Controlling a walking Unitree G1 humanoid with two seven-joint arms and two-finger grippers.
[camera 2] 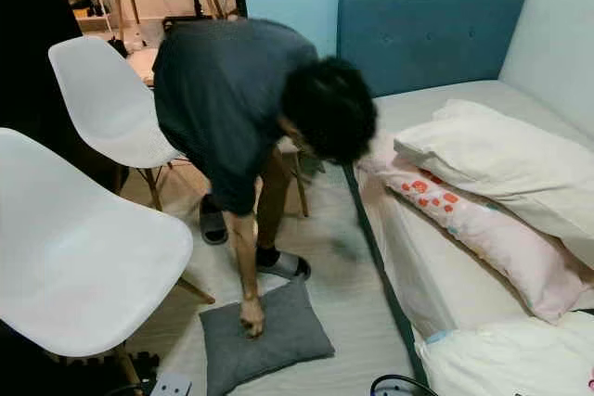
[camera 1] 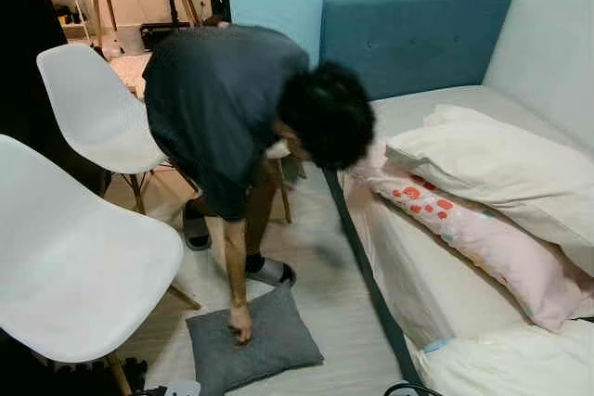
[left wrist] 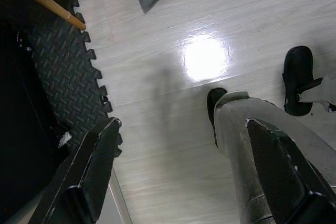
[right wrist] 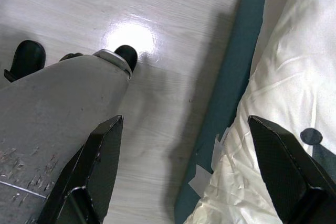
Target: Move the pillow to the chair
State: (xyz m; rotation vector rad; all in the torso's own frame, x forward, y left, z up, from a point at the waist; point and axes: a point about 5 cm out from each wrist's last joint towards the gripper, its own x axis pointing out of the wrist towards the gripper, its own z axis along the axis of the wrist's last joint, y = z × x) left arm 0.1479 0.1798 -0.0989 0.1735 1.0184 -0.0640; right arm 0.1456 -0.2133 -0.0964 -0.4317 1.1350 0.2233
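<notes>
Grey pillow (camera 1: 252, 338) is being set on floor by a person (camera 1: 232, 108), presumably staged for pickup; left hand (left wrist: 178, 177) and right hand (right wrist: 184, 171) are held open, idle.

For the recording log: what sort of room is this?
Most likely a bedroom in a home: a bed with a teal headboard, bedding, white chairs and a grey pillow on the floor.
</notes>
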